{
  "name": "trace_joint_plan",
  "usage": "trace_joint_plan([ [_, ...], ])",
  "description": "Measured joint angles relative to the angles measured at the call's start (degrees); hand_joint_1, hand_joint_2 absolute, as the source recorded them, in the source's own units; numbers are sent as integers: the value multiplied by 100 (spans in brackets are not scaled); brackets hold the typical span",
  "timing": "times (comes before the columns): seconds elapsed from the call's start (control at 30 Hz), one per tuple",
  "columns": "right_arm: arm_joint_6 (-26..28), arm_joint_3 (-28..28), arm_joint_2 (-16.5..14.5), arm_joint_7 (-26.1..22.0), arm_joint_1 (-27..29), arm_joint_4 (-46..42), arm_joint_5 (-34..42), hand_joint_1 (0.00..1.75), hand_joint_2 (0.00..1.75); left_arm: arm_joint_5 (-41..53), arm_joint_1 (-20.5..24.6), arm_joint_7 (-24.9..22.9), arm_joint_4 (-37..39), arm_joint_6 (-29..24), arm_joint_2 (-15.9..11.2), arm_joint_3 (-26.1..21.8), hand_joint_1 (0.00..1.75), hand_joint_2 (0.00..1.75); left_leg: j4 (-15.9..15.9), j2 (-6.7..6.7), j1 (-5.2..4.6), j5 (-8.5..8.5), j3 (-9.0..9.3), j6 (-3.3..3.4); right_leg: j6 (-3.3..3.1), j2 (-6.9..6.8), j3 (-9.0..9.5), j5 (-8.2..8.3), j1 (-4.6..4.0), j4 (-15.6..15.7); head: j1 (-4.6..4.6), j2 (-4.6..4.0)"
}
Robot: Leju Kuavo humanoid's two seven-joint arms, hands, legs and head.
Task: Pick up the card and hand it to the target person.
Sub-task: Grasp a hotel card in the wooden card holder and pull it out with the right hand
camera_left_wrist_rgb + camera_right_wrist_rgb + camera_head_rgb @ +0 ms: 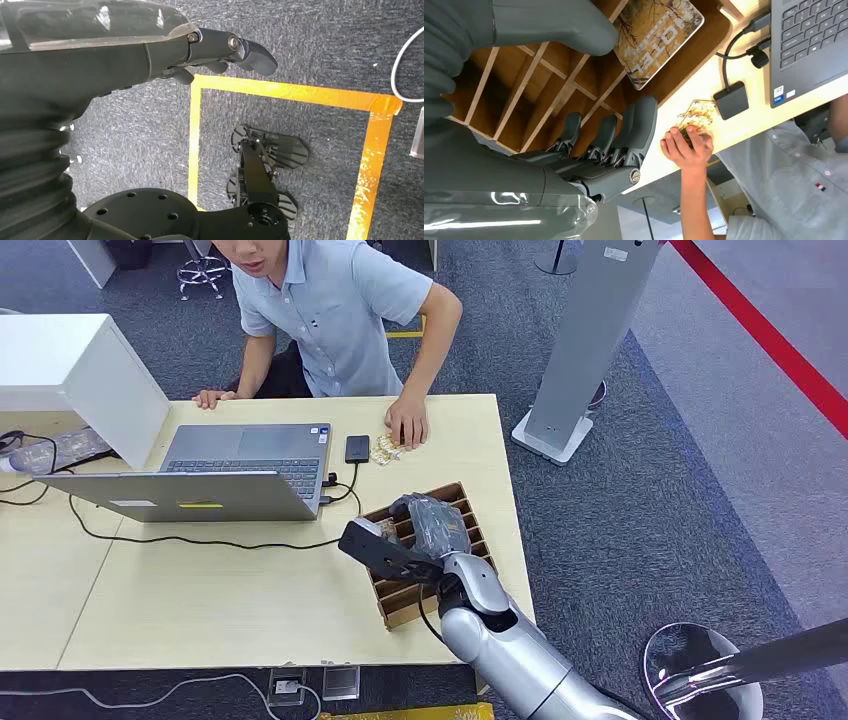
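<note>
1. Right now I see the card (656,37), printed with golden branches and pale lettering, lying in a compartment at one end of the wooden slotted tray (544,75); it is tilted against a divider and nothing is holding it.
2. My right hand (611,132) hangs over the tray with its fingers (641,117) bent at the joints and side by side, and the thumb (549,27) spread well away from them, so it is open and empty. In the head view, that hand (432,520) hides the middle slots of the tray (400,610).
3. My left hand (220,52) hangs beside the body over dark carpet marked with yellow tape (280,92); its fingers are loosely extended with nothing in them.
4. A person (335,310) in a light blue shirt leans over the far edge of the table (200,600). One of their hands (408,425) rests on a small fan of similar cards (385,448) lying just beyond the tray.
5. Next to those cards sits a small black adapter (357,448), cabled to an open laptop (215,475). A white box (80,380) stands at the table's far left.
</note>
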State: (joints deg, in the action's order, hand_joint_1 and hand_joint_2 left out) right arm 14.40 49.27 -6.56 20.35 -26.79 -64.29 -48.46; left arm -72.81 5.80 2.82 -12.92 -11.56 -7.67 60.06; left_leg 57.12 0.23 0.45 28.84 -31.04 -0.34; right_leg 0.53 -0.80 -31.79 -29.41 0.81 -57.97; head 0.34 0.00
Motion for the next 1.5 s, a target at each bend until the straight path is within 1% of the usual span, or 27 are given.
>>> trace_joint_plan([
  [0.87, -39, 201, -49, -141, -33, 69, 89, 82, 175, -23, -1, 11, 0, -10, 0, 0, 0, 175, 0, 0, 0, 0, 0, 0, 0, 0, 0, 0, 0, 0, 0, 1],
  [1.03, -58, 257, -84, -184, -49, 122, 134, 84, 175, -67, -1, 3, 0, -20, 0, 0, 0, 175, 0, 0, 0, 0, 1, 0, 0, 0, 1, 0, 0, 0, -3, 0],
  [1.33, -62, 344, -142, -227, -91, 227, 173, 82, 175, -83, -1, -4, 0, -32, 0, 0, 0, 175, 0, 0, 0, 0, 0, 0, 0, -1, 0, 0, 0, 0, 1, 0],
  [1.5, -61, 381, -143, -236, -99, 289, 183, 86, 175, -83, -2, -4, 0, -42, 0, 0, 0, 175, 0, 0, 0, 0, 0, 0, 0, -1, 0, 0, 0, 0, -1, 0],
])
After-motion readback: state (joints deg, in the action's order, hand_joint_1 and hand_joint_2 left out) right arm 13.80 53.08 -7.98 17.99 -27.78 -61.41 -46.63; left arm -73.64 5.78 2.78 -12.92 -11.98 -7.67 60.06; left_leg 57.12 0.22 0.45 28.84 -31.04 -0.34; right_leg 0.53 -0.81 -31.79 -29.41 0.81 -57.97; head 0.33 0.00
